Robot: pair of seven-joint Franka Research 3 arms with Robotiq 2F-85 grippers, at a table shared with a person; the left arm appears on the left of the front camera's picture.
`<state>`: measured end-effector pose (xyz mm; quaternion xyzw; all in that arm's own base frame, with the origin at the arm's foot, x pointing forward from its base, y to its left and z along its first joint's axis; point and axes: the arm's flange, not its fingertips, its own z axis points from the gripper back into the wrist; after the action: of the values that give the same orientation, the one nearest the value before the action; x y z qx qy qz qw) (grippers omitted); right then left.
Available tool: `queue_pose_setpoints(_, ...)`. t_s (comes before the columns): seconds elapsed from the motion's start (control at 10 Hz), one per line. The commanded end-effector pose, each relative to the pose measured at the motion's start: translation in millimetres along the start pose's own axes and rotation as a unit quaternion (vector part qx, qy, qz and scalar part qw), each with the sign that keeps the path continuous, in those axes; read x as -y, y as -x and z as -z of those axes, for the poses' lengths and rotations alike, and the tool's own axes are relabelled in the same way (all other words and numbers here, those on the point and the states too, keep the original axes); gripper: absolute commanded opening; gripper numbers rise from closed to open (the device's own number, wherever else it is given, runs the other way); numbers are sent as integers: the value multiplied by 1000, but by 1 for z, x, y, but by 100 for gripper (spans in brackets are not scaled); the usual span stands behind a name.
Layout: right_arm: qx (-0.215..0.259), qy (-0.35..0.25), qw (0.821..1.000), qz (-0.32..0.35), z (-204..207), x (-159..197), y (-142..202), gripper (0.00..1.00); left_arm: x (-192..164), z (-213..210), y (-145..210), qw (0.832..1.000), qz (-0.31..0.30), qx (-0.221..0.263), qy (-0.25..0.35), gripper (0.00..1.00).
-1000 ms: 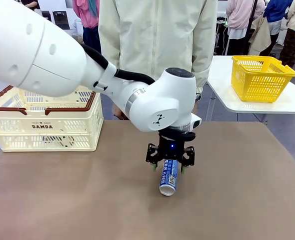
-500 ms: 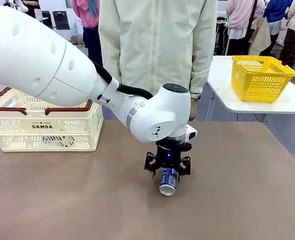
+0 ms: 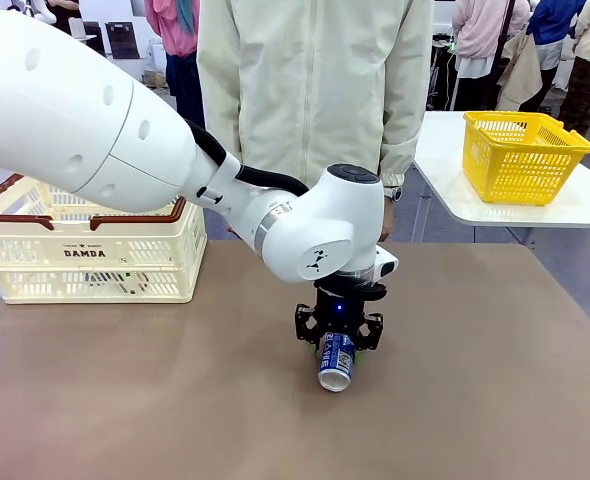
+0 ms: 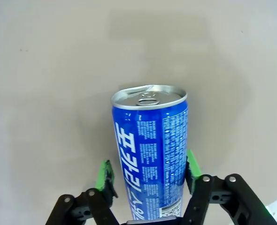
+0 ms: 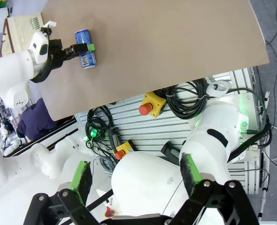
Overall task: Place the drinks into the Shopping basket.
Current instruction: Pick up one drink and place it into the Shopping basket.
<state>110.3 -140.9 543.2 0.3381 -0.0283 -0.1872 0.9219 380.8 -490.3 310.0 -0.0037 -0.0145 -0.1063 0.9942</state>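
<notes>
We saw blue can [image 4: 150, 154], white print, silver top, lying on table [image 3: 175, 400] | left tool [image 4: 149, 172] pads flanked it, one touching, grip unclear | right tool [image 5: 136, 176] spread wide, empty.

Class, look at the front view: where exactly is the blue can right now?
The blue can lies on its side near the middle of the brown table, between the fingers of the left gripper, well right of the cream Shopping basket.

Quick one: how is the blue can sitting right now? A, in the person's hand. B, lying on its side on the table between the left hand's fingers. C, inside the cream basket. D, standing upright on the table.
B: the blue can lies on its side on the table, the left hand straddling it.
</notes>
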Motion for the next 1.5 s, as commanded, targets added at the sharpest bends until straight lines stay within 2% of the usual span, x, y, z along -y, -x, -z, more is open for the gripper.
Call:
queue_pose_setpoints(0.0,0,-7,1000,-12,-3,4,9,100,-1,1,-3,1000,15,4,-5,0)
queue_pose_setpoints(0.3,0,-7,1000,-12,-3,4,9,100,-2,2,-3,1000,10,2,-1,0)
queue_pose_setpoints(0.5,0,-7,1000,-12,-3,4,9,100,-7,-12,2,1000,4,19,3,0)
queue_pose_setpoints(0.6,0,-7,1000,-12,-3,4,9,100,-20,-45,8,999,9,34,13,0)
queue_pose_setpoints(0.8,0,-7,1000,-12,-3,4,9,100,-60,-139,13,989,111,36,88,0)
queue_pose_setpoints(0.9,0,-7,1000,-12,-3,4,9,100,-81,-180,12,990,105,33,87,0)
queue_pose_setpoints(1.0,0,-7,1000,-12,-3,4,9,100,-99,-210,12,985,110,21,128,0)
queue_pose_setpoints(1.1,0,-7,1000,-12,-3,4,9,100,-108,-222,14,990,67,26,124,0)
queue_pose_setpoints(1.3,0,-7,1000,-12,-3,4,9,100,-102,-218,23,990,44,48,121,0)
queue_pose_setpoints(1.4,0,-7,1000,-12,-3,4,9,100,-106,-240,17,988,85,41,123,0)
